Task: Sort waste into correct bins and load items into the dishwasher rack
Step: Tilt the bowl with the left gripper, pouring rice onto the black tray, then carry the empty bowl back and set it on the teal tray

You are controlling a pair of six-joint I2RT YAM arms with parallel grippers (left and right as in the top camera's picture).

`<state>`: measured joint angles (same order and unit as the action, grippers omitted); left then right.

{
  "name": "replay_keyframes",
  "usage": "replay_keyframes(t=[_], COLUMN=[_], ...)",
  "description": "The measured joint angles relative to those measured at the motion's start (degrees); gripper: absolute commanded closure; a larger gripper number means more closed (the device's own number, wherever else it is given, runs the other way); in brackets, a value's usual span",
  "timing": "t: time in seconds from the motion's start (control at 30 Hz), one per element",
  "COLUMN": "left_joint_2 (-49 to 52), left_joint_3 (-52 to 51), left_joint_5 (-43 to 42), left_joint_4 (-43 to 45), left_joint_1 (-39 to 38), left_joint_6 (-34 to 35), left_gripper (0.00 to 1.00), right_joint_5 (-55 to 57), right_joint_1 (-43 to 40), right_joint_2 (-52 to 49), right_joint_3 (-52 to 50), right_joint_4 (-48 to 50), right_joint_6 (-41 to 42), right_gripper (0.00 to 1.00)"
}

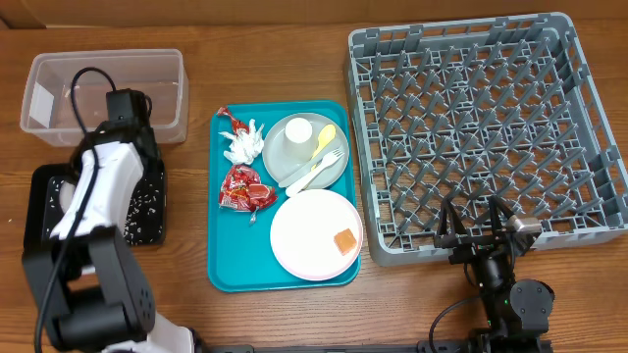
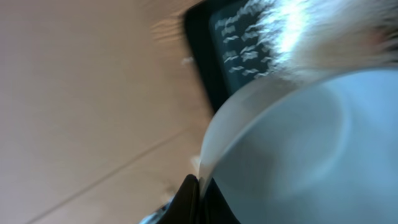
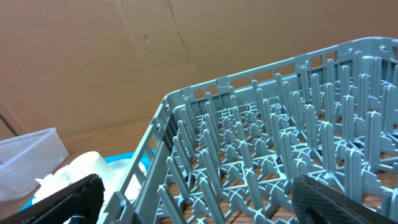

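The white bowl (image 2: pixel 298 143) is being gripped at its rim by the closed left gripper (image 2: pixel 198 186) and tilted over the black tray (image 2: pixel 208 74) strewn with rice grains (image 2: pixel 239 59). It is being judged rigid, smooth, slippery and breakable. Being round, it has no long axis; which way its mouth faces cannot be told. The right gripper (image 1: pixel 483 230) is being held wide apart beside the dishwasher rack (image 1: pixel 481 127).
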<state>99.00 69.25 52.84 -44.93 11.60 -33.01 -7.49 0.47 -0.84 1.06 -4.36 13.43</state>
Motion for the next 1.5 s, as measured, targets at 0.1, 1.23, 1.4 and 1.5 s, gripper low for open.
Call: replay_keyframes(t=[0.1, 1.23, 1.4, 1.5], left_joint_2=[-2.8, -14.64, -14.78, -14.88], left_joint_3=[2.08, 12.9, 10.23, 6.08], left_joint_5=[-10.6, -68.57, -68.85, -66.51], left_joint_4=[-2.64, -30.58, -30.56, -29.62], left_joint_1=[1.64, 1.92, -2.14, -4.35], left_joint_6=[6.19, 27.21, 29.73, 32.5], left_gripper=[0.96, 0.96, 0.96, 0.96], right_joint_5=[0.02, 0.0, 0.04, 0.02], right_joint_1=[-0.02, -0.02, 0.0, -0.02], right_joint_2=[0.0, 0.0, 0.0, 0.0], right_joint_3=[0.0, 0.0, 0.0, 0.0], right_joint_4=[0.0, 0.02, 0.0, 0.0], right_joint_6=[0.02, 0.02, 0.02, 0.02], right_gripper=[0.0, 0.0, 0.0, 0.0])
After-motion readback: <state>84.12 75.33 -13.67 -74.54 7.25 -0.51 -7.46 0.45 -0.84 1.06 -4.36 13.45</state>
